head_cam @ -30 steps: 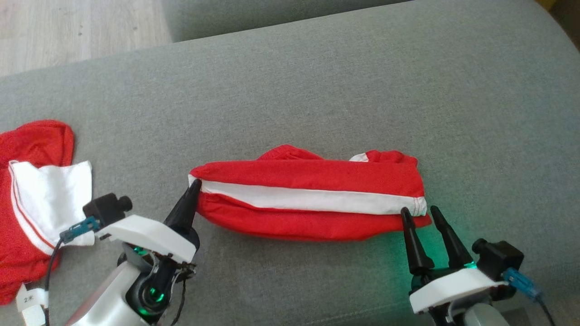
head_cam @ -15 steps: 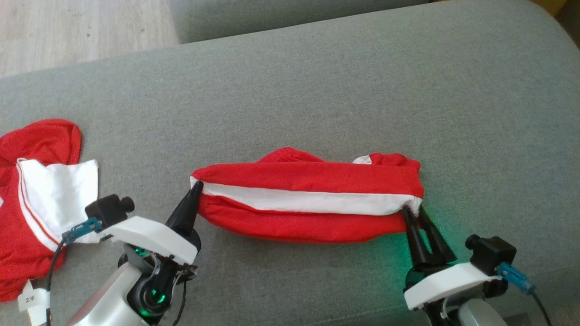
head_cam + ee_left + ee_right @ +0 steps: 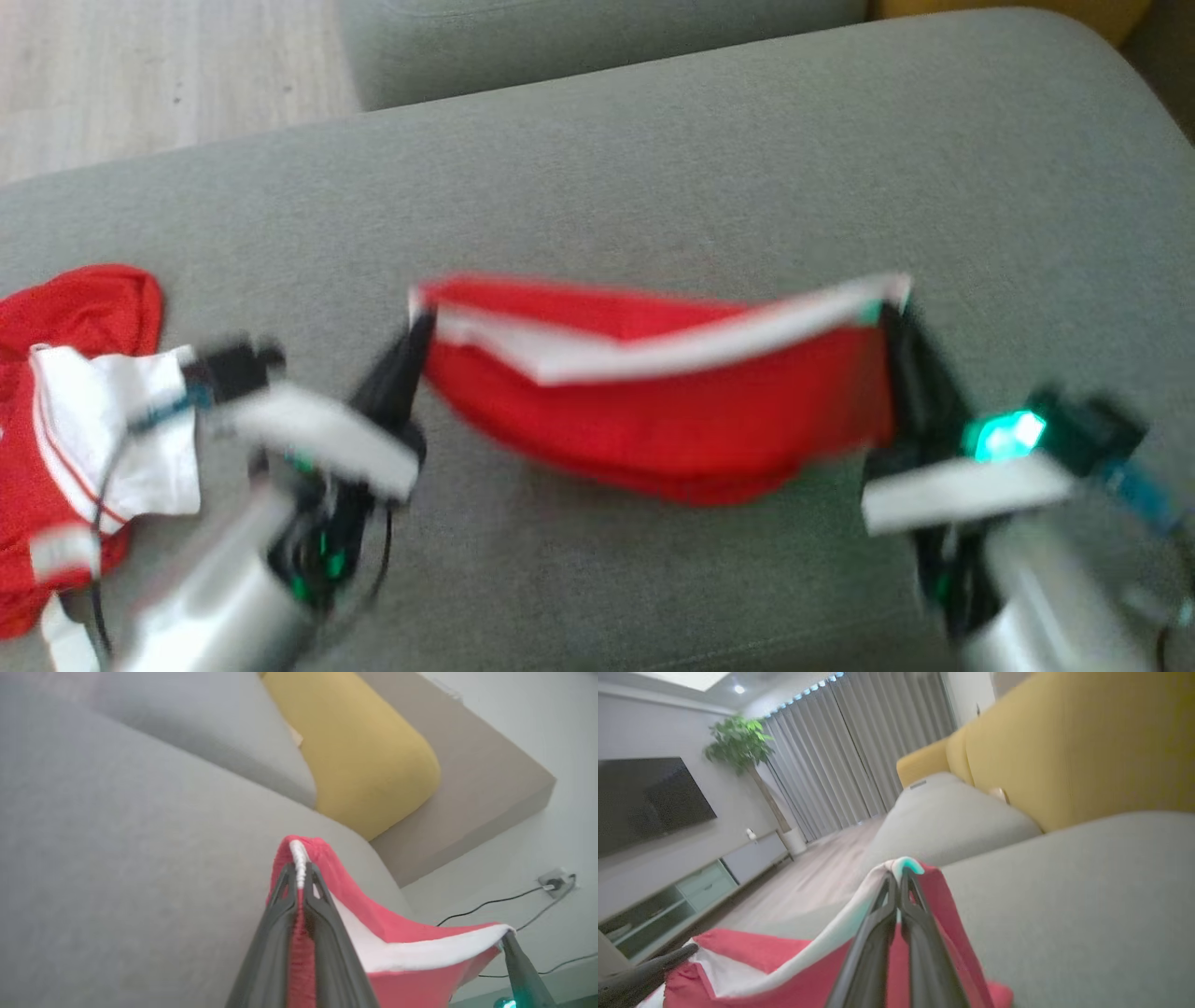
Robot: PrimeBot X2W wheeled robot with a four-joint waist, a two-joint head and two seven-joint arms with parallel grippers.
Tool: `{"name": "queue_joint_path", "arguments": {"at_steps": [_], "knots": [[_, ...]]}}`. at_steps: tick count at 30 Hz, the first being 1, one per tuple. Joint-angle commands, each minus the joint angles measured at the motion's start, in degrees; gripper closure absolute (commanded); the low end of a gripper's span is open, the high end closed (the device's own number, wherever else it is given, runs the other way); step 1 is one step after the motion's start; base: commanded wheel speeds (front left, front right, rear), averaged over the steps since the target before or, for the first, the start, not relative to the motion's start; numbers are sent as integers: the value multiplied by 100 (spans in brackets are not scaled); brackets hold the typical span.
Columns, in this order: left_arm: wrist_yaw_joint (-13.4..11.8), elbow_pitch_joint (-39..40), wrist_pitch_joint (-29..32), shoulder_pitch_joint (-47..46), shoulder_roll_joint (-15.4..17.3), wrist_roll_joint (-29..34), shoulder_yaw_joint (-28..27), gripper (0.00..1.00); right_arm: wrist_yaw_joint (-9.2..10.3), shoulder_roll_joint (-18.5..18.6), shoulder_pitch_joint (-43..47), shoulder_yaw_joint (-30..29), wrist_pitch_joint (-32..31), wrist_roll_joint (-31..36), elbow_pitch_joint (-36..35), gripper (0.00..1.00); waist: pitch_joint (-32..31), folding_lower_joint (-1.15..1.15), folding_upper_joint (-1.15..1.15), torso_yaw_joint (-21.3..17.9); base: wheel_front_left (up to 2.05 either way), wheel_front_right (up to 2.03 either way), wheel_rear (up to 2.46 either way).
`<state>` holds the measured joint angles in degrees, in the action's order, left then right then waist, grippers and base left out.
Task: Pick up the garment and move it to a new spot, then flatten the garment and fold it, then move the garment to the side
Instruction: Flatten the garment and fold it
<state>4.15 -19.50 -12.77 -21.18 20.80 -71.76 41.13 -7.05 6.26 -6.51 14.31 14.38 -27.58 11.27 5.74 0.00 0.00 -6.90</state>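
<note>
Head view. Blurred by motion. Holds the garment (image 3: pixel 653 411) by its 2 upper corners: left hand (image 3: pixel 415 341) clenched on the left corner, right hand (image 3: pixel 892 322) clenched on the right one. Sags between them, white band along the top, red belly low and close to the sofa (image 3: pixel 653 168); touching or just clear, cannot tell through the blur. Leaves a 2nd cloth (image 3: pixel 75 420), also red and white, lying at the far left, apart from the left hand.

Left wrist view. Shows the left hand (image 3: pixel 299 872) pinched shut on a bunched red-and-white edge that pokes just past the fingertips. Runs from there as a stretched white hem to the right hand's finger (image 3: pixel 518 961) at the lower right. Yellow cushion (image 3: pixel 364 751) well behind.

Right wrist view. Shows the right hand (image 3: pixel 896 879) shut on its corner, a little cloth peeking above the tips. Drapes down and away toward the left hand's finger (image 3: pixel 640 975) at the lower left.

Judged: a 2-handed lift, probably to carry the garment to a new spot, possibly to start a fold; cannot tell which. Calls next for level, evenly spaced hands, enough height for the belly to clear the sofa, then a gentle lay-down with the far edge first.
</note>
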Motion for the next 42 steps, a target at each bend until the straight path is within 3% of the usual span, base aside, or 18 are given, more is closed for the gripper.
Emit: {"name": "queue_joint_path", "arguments": {"at_steps": [1, 4, 10, 11, 16, 20, 24, 29, 35, 38, 42], "knots": [[88, 280, -12, -899, 148, 138, -298, 100, -44, 111, -790, 6, 62, -52, -350, 100, 81, 0, 0, -76, 0, 0, 0], [93, 304, 210, -1733, 34, 356, -253, 100, -44, 224, -1695, -92, 62, -150, -394, 100, 306, 0, 0, -130, 0, 0, 0], [148, -351, 584, -3761, -551, 676, -244, 100, -44, 914, -3815, -284, 62, 110, 248, 100, 914, 0, 0, -197, 0, 0, 0], [148, -351, 584, -3761, -551, 676, -244, 100, -44, 914, -3815, -284, 62, 110, 248, 100, 914, 0, 0, -197, 0, 0, 0], [256, -1222, 117, -5125, -1212, 696, -543, 100, -44, 1145, -5154, -688, 62, 411, 569, 100, 1258, 0, 0, -286, 0, 0, 0], [325, -1501, -169, -5631, -1435, 738, -751, 100, -44, 1187, -5589, -859, 62, 655, 289, 100, 1423, 0, 0, -338, 0, 0, 0], [331, -1240, -212, -5216, -1403, 740, -413, 100, -44, 1400, -5018, -537, 62, 841, 105, 100, 1519, 0, 0, -272, 0, 0, 0], [332, -1011, -220, -3953, -1088, 607, 122, 100, -44, 1599, -3600, -344, 62, 664, 98, 100, 1606, 0, 0, -121, 0, 0, 0], [333, -384, -221, -2145, -531, 779, 667, 100, -44, 1608, -1860, -505, 62, 288, -55, 100, 1405, 0, 0, -25, 0, 0, 0], [333, -55, -222, -1237, -331, 1044, 608, 100, -44, 1616, -1060, -655, 62, 186, -228, 100, 1158, 0, 0, 3, 0, 0, 0], [333, 243, -222, -83, -297, 1660, 213, 100, -44, 1635, -86, -789, 34, 94, -445, 100, 735, 0, 0, 5, 0, 0, 0]]}}
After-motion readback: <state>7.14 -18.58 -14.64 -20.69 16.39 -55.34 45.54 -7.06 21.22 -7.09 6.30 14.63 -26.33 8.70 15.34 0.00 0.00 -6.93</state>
